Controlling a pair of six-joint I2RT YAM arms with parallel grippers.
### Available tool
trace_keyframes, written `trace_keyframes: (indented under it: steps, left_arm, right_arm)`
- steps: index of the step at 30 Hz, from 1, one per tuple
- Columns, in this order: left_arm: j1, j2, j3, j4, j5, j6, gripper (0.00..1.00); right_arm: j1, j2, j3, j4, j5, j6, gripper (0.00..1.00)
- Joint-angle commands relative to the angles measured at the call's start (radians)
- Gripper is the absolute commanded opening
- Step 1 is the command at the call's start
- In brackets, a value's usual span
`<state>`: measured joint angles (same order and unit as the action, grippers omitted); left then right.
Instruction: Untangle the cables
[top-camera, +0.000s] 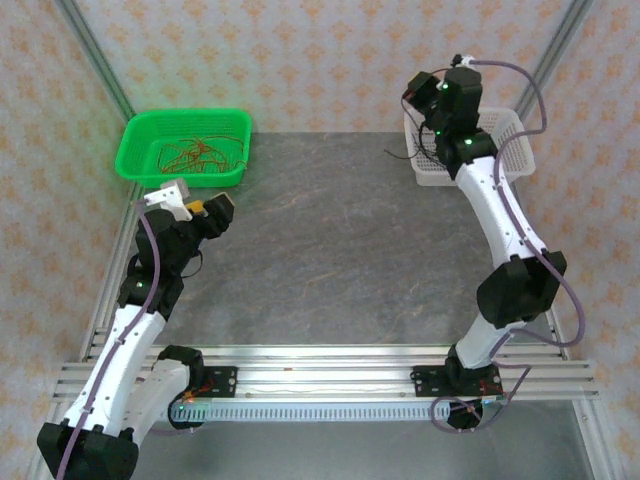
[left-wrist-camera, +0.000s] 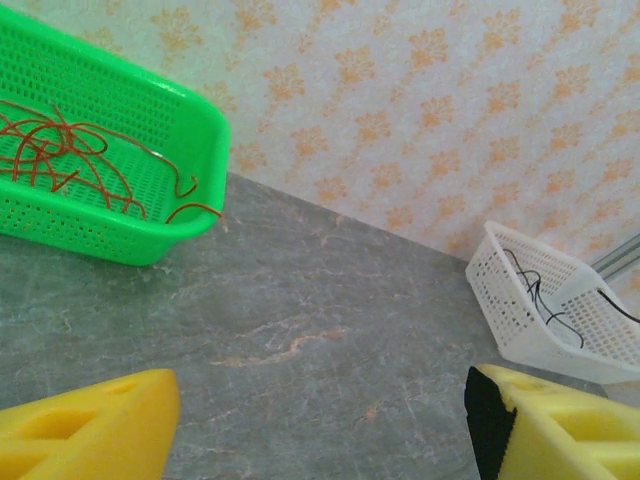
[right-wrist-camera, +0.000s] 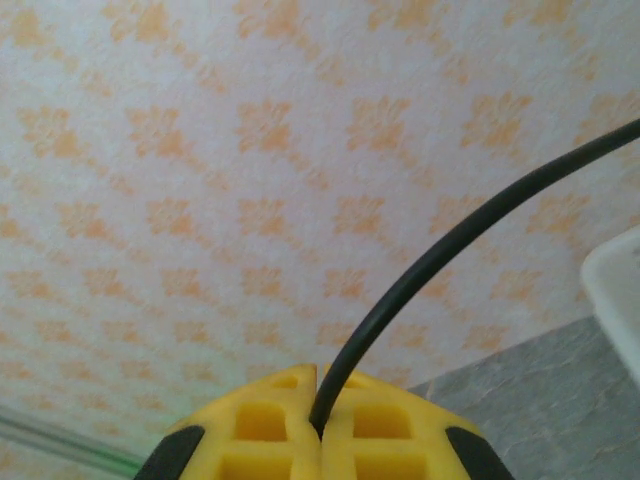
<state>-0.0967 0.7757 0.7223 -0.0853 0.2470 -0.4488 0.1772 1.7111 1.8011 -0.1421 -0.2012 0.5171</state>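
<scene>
Top external: green basket (top-camera: 130, 150) sits at far-L corner of worktop (top-camera: 330, 240), with red wires (top-camera: 195, 153) in a loose tangle inside it. White basket (top-camera: 512, 150) is at far R, well apart from the green one. L arm points twd green basket, w/ left claw (top-camera: 195, 203) just on the near side of it, over bare worktop. R arm is stretched out to white basket, wrist above it.

Left wrist: yellow fingers (left-wrist-camera: 90, 430) of left claw are spread wide w/ nothing btwn them, i.e. released. Red wires are looped in green basket at upper L, and a couple of ends reach its R rim. Black wires (left-wrist-camera: 535, 290) lie inside white basket across the worktop, none touching the red ones.

Right wrist: right claw (right-wrist-camera: 320, 425) is clenched, fingers pressed together on a black wire (right-wrist-camera: 450, 240). The strand exits the seam btwn the fingers and arcs up to the R, off frame. Can't tell where its other end goes. Bit of white basket rim shows at R edge, w/ patterned wall behind.
</scene>
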Motion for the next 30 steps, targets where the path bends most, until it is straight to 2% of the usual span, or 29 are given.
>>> trace_keyframes:
  steps: [1,7,13,21,30]
  left_arm:
    - [-0.005,-0.027,-0.004,0.047,0.025,-0.017,0.76]
    - [-0.006,-0.054,-0.006,0.044,0.033,-0.013,0.76]
    - [-0.006,-0.067,-0.005,0.034,0.035,-0.018,0.76]
    - [-0.006,-0.069,0.012,0.016,0.029,-0.029,0.76]
    - [-0.007,-0.069,0.010,0.009,0.017,-0.041,0.76]
  right_arm:
    - [-0.074,0.079,0.085,-0.074,-0.074,-0.048,0.00]
    - [-0.194,0.258,0.264,-0.094,-0.161,-0.052,0.00]
    - [-0.251,0.432,0.384,-0.086,-0.213,-0.043,0.00]
    - [-0.293,0.604,0.459,-0.053,-0.225,-0.006,0.00]
    - [-0.301,0.715,0.441,-0.080,-0.215,0.011,0.00]
